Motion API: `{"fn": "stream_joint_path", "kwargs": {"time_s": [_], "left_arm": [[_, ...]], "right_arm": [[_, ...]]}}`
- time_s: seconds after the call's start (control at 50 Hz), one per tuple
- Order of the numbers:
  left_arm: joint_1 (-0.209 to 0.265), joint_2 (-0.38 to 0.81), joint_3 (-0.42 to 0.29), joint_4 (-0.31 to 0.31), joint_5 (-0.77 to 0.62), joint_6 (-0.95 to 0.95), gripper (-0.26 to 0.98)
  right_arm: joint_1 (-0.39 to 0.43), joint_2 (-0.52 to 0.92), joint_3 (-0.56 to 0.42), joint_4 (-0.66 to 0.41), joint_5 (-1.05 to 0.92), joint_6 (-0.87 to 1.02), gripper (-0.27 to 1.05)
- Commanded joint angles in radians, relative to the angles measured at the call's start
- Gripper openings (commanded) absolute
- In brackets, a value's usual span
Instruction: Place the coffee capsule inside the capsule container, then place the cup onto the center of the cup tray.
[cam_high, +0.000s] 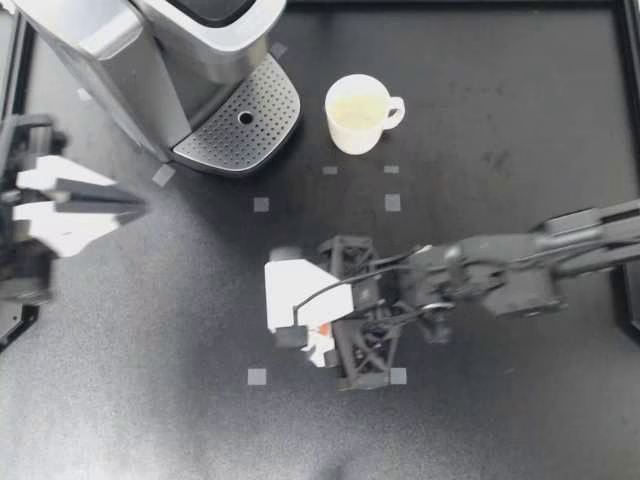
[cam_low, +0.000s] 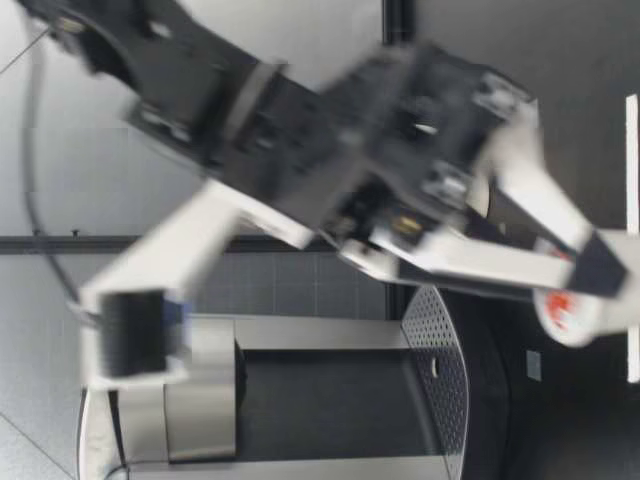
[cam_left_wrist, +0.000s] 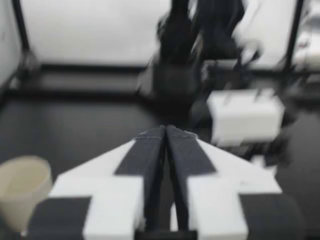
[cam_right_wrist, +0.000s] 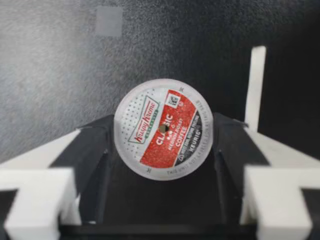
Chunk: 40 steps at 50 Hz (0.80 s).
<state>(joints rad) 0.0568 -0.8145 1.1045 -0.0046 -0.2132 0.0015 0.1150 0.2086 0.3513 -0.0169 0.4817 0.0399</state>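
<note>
My right gripper (cam_high: 300, 325), fingers clamped on the coffee capsule (cam_right_wrist: 163, 129), hangs at 6 o'clock from the cup (cam_high: 358, 112); my left gripper (cam_high: 135, 205) sits at 9 o'clock, fingers together. Pinched at 2 points, the capsule could swivel or slip during the swing. Its foil lid faces back up the gripper, axis along the fingers, 3-to-9 o'clock.

Red-and-white coffee capsule (cam_right_wrist: 162, 129), cream cup (cam_high: 358, 112), silver dotted cup tray (cam_high: 262, 128), black table (cam_high: 150, 420)

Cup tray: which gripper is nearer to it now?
Left. The left gripper, shut, lies off the tray's left side in the top view; the right gripper, holding the capsule, is farther off.
</note>
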Motion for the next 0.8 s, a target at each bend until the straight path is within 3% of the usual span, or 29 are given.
{"fn": "stream_joint_path", "kwargs": {"time_s": [0.0, 0.32, 0.66, 0.74, 0.78], "left_arm": [[0.035, 0.058, -0.081, -0.002, 0.069, -0.002, 0.17], [0.132, 0.264, -0.351, 0.014, 0.472, 0.002, 0.16], [0.126, 0.509, -0.699, 0.129, 0.997, -0.021, 0.16], [0.103, 0.563, -0.776, 0.186, 1.103, -0.04, 0.16], [0.084, 0.595, -0.824, 0.244, 1.163, -0.061, 0.16]], "right_arm": [[-0.006, -0.063, 0.003, 0.005, 0.012, 0.008, 0.48], [-0.006, -0.183, 0.156, 0.014, -0.192, 0.058, 0.48], [-0.04, -0.407, 0.446, 0.015, -0.68, 0.06, 0.48], [-0.057, -0.451, 0.503, 0.015, -0.758, 0.06, 0.48], [-0.064, -0.472, 0.529, 0.015, -0.792, 0.058, 0.48]]}}
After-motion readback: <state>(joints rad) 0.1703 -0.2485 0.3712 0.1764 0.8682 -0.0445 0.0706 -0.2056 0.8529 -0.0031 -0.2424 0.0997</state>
